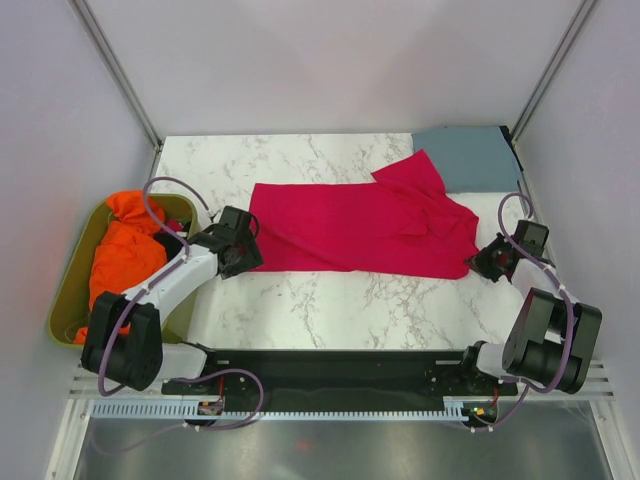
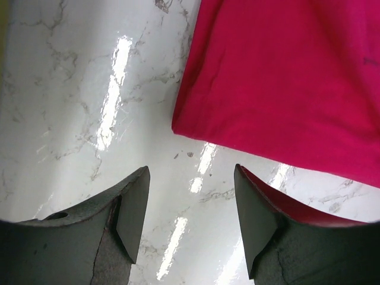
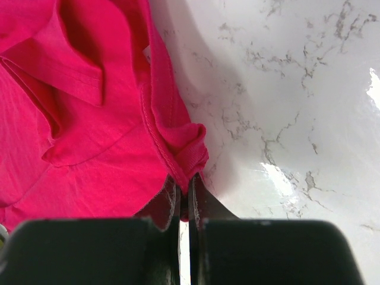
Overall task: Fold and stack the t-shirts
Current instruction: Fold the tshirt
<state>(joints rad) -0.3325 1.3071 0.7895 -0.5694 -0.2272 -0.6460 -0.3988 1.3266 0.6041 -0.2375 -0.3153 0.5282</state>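
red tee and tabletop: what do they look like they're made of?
red tee: soft knit cloth, probably cotton jersey, matte. It creases and drapes, and the right wrist view shows stitched hems.
tabletop: white marble-look slab with grey veins, glossy. It mirrors the lights as bright streaks. Whether it is real stone or laminate cannot be told.
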